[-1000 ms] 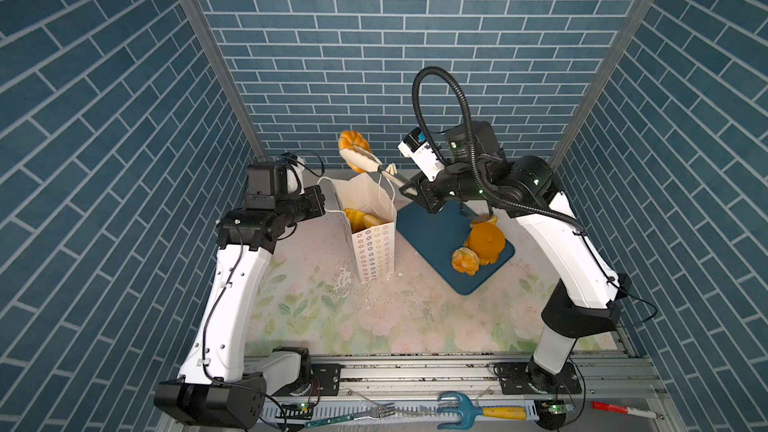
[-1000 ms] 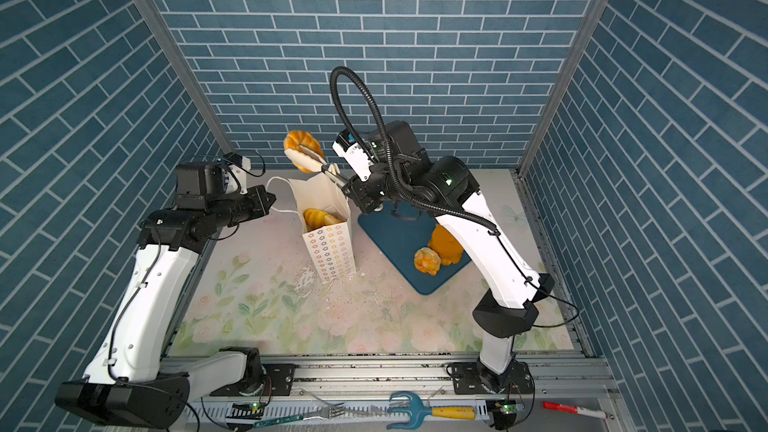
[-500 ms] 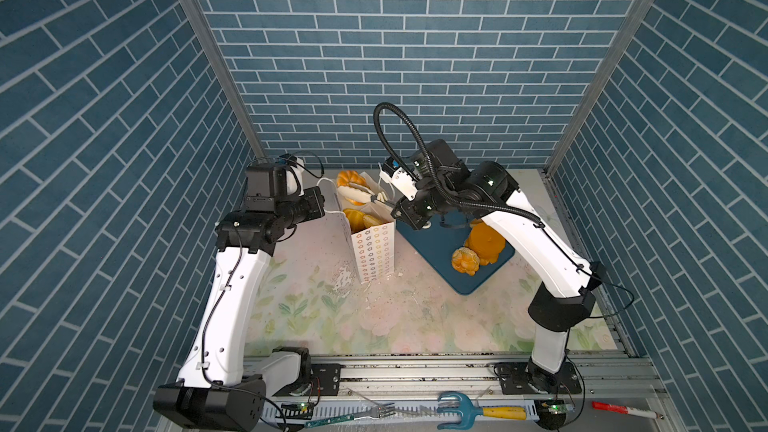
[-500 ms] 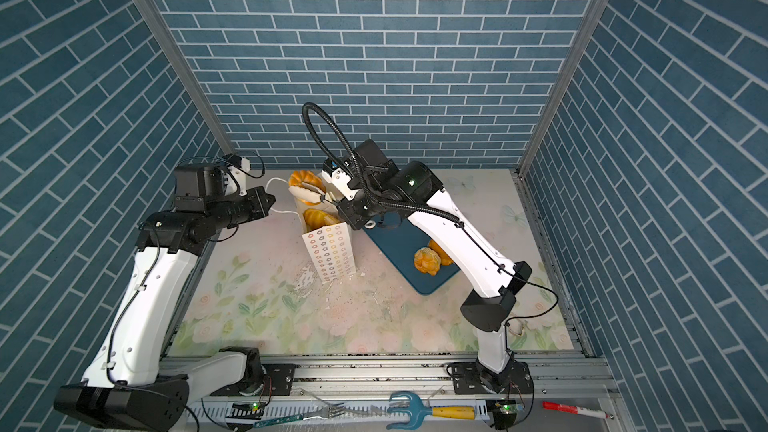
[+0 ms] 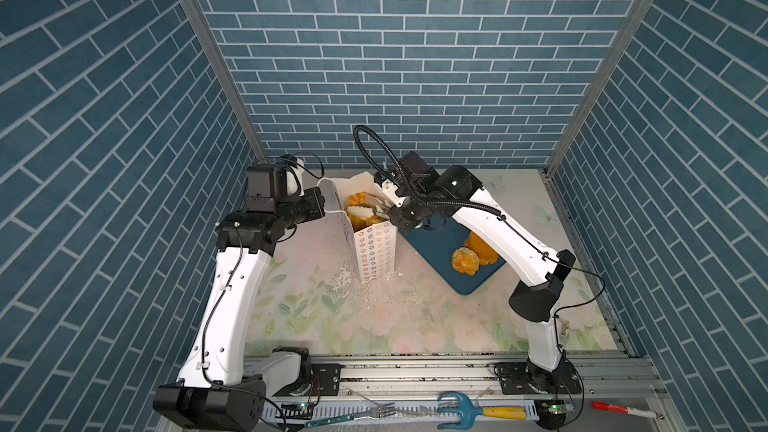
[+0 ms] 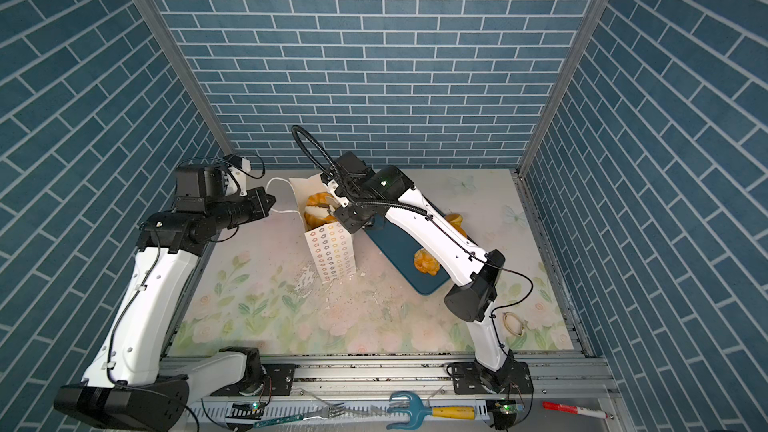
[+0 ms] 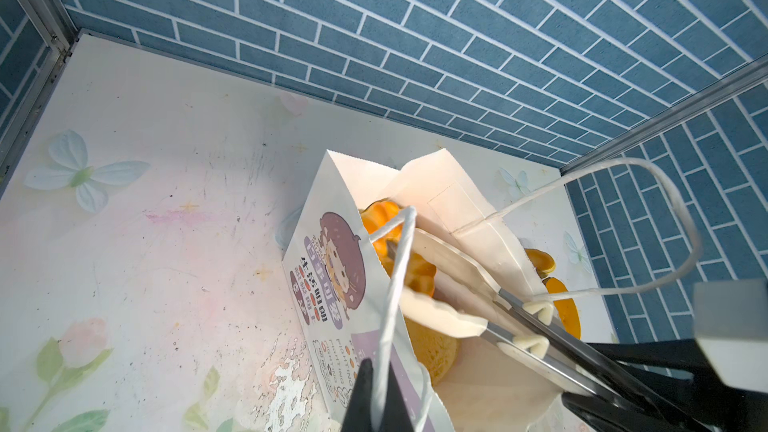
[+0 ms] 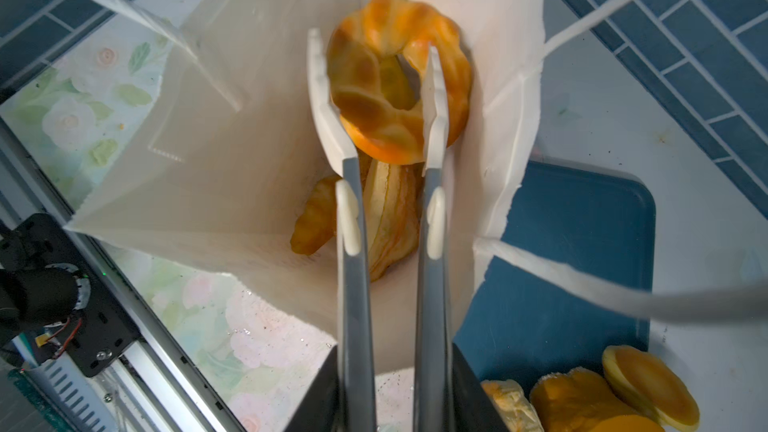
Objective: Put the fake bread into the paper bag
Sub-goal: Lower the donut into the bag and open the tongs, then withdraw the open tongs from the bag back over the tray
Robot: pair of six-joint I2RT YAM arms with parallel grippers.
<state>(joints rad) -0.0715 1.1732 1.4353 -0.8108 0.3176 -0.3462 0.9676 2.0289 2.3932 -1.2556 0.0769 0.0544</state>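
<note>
On the broad printed face of the paper bag [image 7: 328, 218], seen in the left wrist view, the word "FIGHTING" is printed in pale capitals on a purple label [image 7: 347, 353], where it appears to be repeated in a second line. Beside the cartoon figure [image 7: 343, 259], columns of Chinese characters are printed in black and red; they are too skewed to be read with certainty.
</note>
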